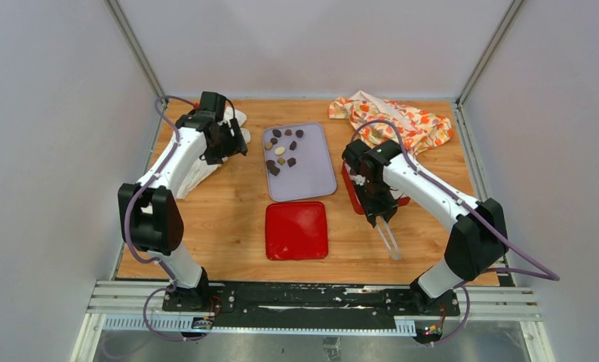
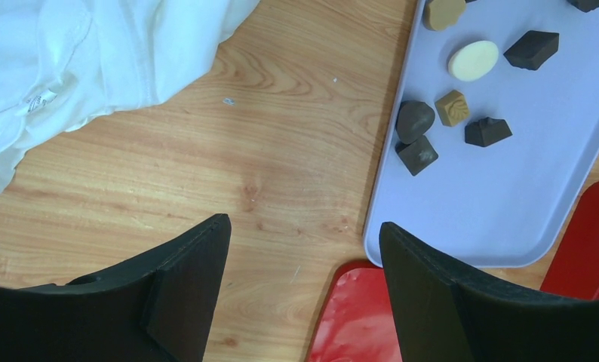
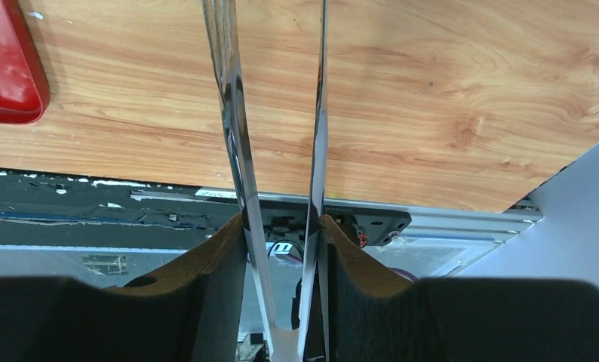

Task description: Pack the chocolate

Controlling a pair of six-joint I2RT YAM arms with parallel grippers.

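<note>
tongs gripped, chocolate on the lavender tray

no writing can be read. the left wrist view shows a small sewn tag on the crumpled white cloth [image 2: 93, 53], and the right wrist view shows a tiny mark behind the gripper. both are too small to make out.

the right gripper [image 1: 378, 215] [image 3: 281, 222] is clamped on long shiny two-blade tongs [image 1: 389, 240] [image 3: 240, 113]. its fingers press the blades from outside, and the blades stand slightly apart. in the top view the tongs' long axis runs from the gripper toward the near table edge.

the left gripper [image 1: 225, 143] [image 2: 304, 234] has its jaws spread wide with nothing between them.

the chocolate [image 1: 284, 151] [image 2: 416, 119] lies on a flat lavender plastic tray [image 1: 315, 177] [image 2: 508, 204], ahead and right of the left gripper and well apart from the tongs. the scatter runs lengthwise along the tray. the left wrist and top views separate dark, tan and cream pieces.

a glossy red square lid [image 1: 296, 230] [image 2: 357, 317] [image 3: 6, 68] sits just beside the tray. only the top view shows the orange-patterned cloth [image 1: 402, 121].
</note>
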